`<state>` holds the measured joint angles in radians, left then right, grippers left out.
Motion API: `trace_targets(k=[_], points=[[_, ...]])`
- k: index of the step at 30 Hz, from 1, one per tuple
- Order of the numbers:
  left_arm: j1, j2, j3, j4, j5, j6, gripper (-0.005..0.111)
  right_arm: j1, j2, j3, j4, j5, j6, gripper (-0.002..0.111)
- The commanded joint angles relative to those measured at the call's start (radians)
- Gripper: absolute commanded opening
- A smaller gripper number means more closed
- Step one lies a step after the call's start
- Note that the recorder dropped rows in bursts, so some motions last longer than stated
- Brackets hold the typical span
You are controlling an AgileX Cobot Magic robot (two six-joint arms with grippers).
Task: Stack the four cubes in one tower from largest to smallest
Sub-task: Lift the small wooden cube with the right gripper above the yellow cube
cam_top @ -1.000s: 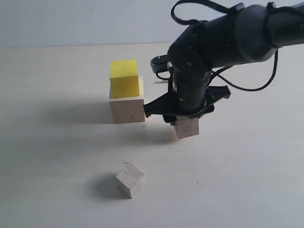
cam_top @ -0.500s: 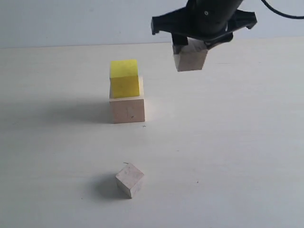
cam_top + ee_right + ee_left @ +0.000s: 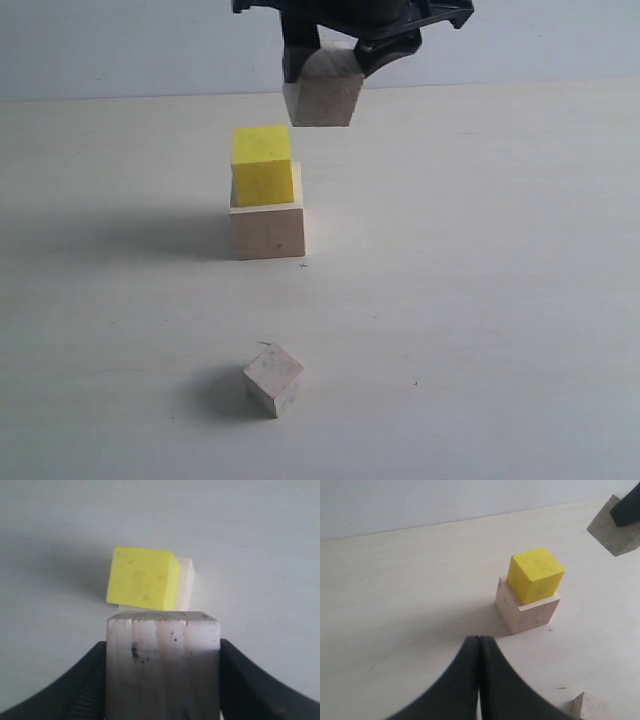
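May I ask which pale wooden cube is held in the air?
The middle-sized cube in the right gripper; the large one sits under the yellow cube, the smallest alone on the table.

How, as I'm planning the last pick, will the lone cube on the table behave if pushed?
The cube looks like bare wood: probably stiff, light, not slippery. Flat faces suggest it slides rather than rolls. Sitting corner-on, it may spin if pushed.

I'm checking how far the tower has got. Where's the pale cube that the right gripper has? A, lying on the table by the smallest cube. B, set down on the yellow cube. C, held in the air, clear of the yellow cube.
C: the right gripper clamps the pale wood cube aloft, with a gap to the yellow cube.
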<state>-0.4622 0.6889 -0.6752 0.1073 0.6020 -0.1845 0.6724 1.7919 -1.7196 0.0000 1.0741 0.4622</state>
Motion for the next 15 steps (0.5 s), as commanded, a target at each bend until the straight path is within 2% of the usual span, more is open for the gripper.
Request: trace_targets(k=[1, 8, 15], points=[[-0.002, -0.007, 0.003, -0.015, -0.009, 0.005, 0.000, 0.029, 0.053, -0.110, -0.035, 0.072, 0.041, 0.000], [-0.002, -0.007, 0.003, -0.024, -0.005, 0.005, 0.000, 0.031, 0.182, -0.260, -0.045, 0.147, 0.084, 0.000], [-0.002, -0.007, 0.003, -0.024, -0.005, 0.005, 0.000, 0.092, 0.274, -0.335, -0.094, 0.147, 0.087, 0.000]])
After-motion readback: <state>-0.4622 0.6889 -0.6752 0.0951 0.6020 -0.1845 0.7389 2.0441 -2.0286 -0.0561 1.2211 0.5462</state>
